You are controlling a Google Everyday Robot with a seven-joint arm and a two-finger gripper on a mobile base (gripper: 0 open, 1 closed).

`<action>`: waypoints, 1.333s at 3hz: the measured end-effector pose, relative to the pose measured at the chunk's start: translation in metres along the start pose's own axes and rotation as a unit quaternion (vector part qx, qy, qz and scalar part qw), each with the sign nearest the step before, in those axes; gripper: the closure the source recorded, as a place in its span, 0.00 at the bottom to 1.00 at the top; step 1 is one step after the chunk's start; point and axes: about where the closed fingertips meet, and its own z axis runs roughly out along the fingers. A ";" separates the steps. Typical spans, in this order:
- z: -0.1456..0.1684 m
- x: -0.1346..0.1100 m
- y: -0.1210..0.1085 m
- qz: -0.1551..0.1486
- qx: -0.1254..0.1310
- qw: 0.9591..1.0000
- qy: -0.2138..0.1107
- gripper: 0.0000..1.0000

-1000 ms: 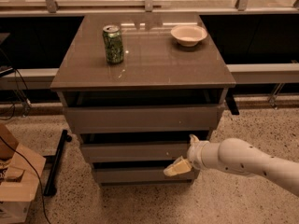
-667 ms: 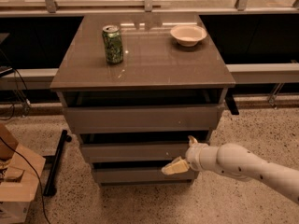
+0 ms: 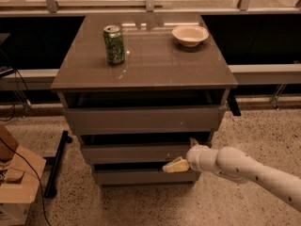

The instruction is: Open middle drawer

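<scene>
The bench (image 3: 141, 67) is a grey-brown cabinet with three stacked drawer fronts. The middle drawer (image 3: 134, 153) sits between the wider top drawer (image 3: 143, 120) and the narrower bottom drawer (image 3: 141, 177). Only its flat front shows, and a dark gap above it hides whatever lies inside.

The claw (image 3: 182, 161) is at the right end of that front, touching or just in front of its lower edge; contact is hard to judge. Part of the claw is hidden behind the white wrist, but it is released, fully open. The arm (image 3: 249, 171) runs off the right edge.

On the bench top stand a green can (image 3: 114, 44) and a pale bowl (image 3: 190, 35), well apart. A cardboard box (image 3: 16, 187) is cut off at the left.
</scene>
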 end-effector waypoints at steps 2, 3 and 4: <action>0.041 0.005 -0.030 -0.007 -0.010 1.000 -0.001 0.00; 0.063 0.015 -0.035 -0.009 -0.029 0.999 0.020 0.00; 0.062 0.027 -0.029 -0.039 -0.056 0.996 0.063 0.19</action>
